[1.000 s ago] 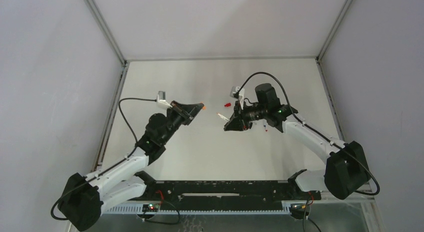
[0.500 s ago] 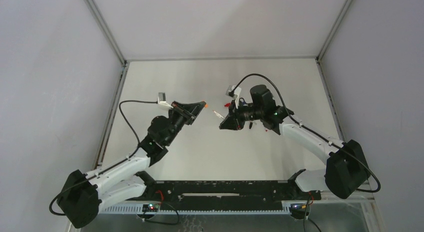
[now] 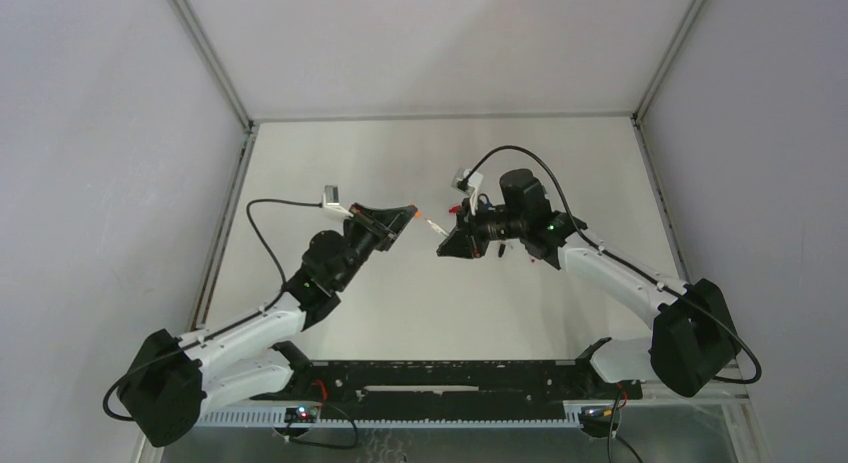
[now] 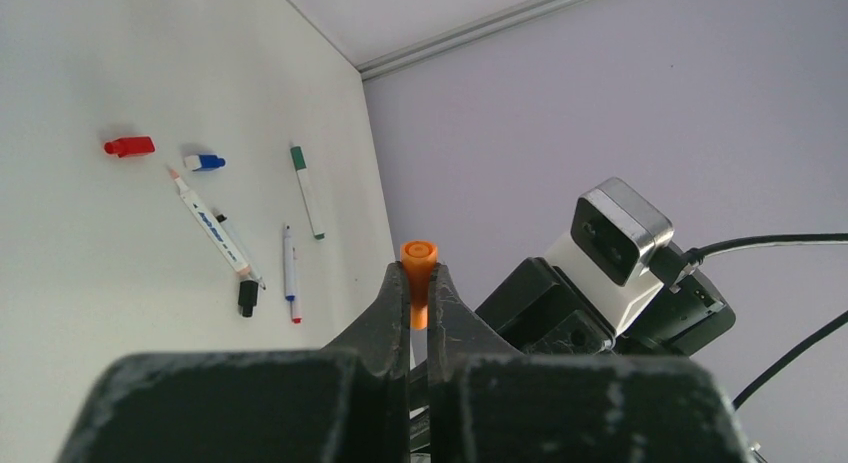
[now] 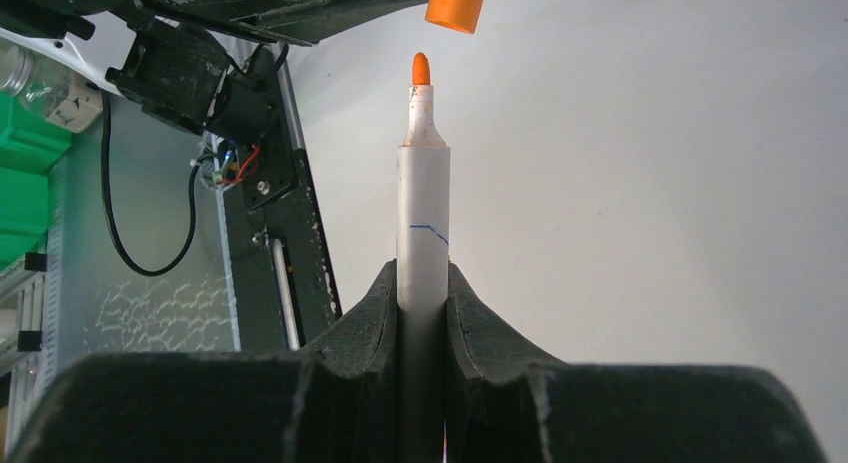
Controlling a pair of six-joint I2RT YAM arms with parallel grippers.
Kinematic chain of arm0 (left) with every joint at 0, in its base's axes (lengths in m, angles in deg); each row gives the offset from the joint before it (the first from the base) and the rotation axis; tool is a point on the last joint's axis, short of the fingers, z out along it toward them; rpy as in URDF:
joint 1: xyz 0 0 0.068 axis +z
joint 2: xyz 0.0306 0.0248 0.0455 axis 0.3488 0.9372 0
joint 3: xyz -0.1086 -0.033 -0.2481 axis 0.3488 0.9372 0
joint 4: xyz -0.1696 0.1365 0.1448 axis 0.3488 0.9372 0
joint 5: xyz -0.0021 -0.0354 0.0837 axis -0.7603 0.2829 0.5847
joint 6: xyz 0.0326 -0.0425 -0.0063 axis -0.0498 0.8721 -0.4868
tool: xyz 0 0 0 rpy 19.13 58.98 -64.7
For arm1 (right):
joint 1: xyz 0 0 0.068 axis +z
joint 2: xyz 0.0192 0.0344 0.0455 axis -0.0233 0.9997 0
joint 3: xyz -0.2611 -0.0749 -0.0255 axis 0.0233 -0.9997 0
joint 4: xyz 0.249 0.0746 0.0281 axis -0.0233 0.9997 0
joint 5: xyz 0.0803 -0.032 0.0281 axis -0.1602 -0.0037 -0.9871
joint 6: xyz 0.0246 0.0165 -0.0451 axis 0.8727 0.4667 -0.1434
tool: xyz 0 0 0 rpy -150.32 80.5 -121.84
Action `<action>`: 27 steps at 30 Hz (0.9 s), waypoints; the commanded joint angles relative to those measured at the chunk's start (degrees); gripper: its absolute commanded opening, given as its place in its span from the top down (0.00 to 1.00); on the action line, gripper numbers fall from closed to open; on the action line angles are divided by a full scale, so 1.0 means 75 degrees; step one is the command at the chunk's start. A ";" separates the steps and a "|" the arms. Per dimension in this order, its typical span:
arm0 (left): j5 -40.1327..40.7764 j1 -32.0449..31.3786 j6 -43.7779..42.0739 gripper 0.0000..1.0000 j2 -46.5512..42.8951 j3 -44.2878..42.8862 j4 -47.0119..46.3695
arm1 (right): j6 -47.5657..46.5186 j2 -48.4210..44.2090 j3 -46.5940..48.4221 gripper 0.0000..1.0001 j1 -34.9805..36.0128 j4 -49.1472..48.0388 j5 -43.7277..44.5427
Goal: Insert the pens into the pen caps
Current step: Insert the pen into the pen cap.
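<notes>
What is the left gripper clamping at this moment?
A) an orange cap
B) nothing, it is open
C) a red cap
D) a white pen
A: the left wrist view shows an orange cap pinched between the fingers of the left gripper, while the orange-tipped pen is held in the right gripper.

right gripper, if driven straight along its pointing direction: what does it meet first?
Probably the orange cap clamped in the left gripper: the held pen leads, its tip just short of the cap and slightly off-axis. Depth is unclear.
</notes>
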 commanded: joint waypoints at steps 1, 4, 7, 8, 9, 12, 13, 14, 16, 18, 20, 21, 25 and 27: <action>0.0037 -0.0097 0.0053 1.00 0.0048 -0.0335 -0.0339 | 0.0159 -0.0006 -0.0032 1.00 0.0085 -0.0305 0.0086; 0.0044 -0.0113 0.0049 1.00 0.0053 -0.0313 -0.0373 | 0.0172 -0.0001 -0.0033 1.00 0.0092 -0.0317 0.0137; 0.0031 -0.0140 0.0079 1.00 0.0071 -0.0324 -0.0414 | 0.0180 0.0005 -0.0036 1.00 0.0090 -0.0311 0.0140; 0.0037 -0.0151 0.0082 1.00 0.0077 -0.0324 -0.0420 | 0.0188 0.0010 -0.0037 1.00 0.0090 -0.0311 0.0140; 0.0037 -0.0153 0.0093 1.00 0.0088 -0.0324 -0.0431 | 0.0184 0.0020 -0.0033 1.00 0.0093 -0.0311 0.0140; 0.0028 -0.0180 0.0089 1.00 0.0112 -0.0325 -0.0456 | 0.0183 0.0032 -0.0026 1.00 0.0106 -0.0312 0.0140; 0.0037 -0.0179 0.0098 1.00 0.0118 -0.0330 -0.0462 | 0.0184 0.0028 -0.0026 1.00 0.0113 -0.0320 0.0148; 0.0029 -0.0179 0.0111 1.00 0.0115 -0.0328 -0.0467 | 0.0198 0.0029 -0.0027 1.00 0.0114 -0.0316 0.0157; 0.0022 -0.0195 0.0123 1.00 0.0135 -0.0325 -0.0478 | 0.0195 0.0023 -0.0026 1.00 0.0114 -0.0321 0.0164; 0.0020 -0.0217 0.0138 1.00 0.0156 -0.0335 -0.0491 | 0.0196 0.0032 -0.0026 1.00 0.0112 -0.0326 0.0164; 0.0018 -0.0226 0.0143 1.00 0.0176 -0.0337 -0.0513 | 0.0206 0.0034 -0.0026 1.00 0.0114 -0.0328 0.0167; 0.0025 -0.0236 0.0144 1.00 0.0182 -0.0336 -0.0514 | 0.0206 0.0040 -0.0027 1.00 0.0108 -0.0323 0.0164; 0.0026 -0.0256 0.0175 1.00 0.0199 -0.0327 -0.0537 | 0.0206 0.0046 -0.0035 1.00 0.0126 -0.0320 0.0224; 0.0038 -0.0282 0.0173 1.00 0.0195 -0.0325 -0.0549 | 0.0206 0.0046 -0.0026 1.00 0.0126 -0.0311 0.0285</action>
